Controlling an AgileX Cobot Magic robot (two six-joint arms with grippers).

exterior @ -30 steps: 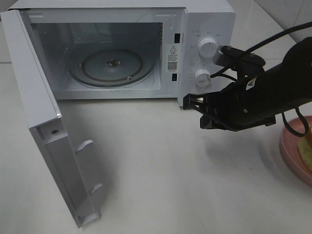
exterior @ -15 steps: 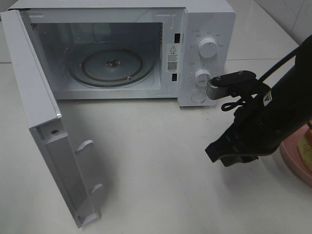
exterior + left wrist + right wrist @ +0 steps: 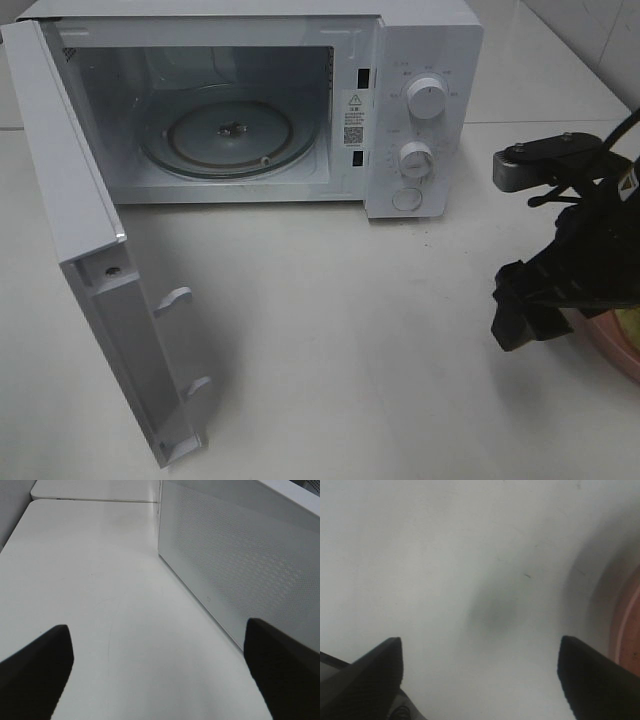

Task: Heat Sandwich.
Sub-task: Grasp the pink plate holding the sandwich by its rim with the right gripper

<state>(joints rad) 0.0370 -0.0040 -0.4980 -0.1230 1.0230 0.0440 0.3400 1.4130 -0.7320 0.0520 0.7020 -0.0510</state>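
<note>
Now starting pickup, hovering by plate (image 3: 598, 345) with right gripper (image 3: 480, 647) spread and empty, probably needing to drop onto sandwich (image 3: 634, 325) before pinching.

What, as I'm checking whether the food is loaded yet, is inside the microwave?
Only the bare glass turntable sits inside the microwave; there is no food on it. The cavity's ceiling cannot be seen, hidden under the microwave's own top.
</note>
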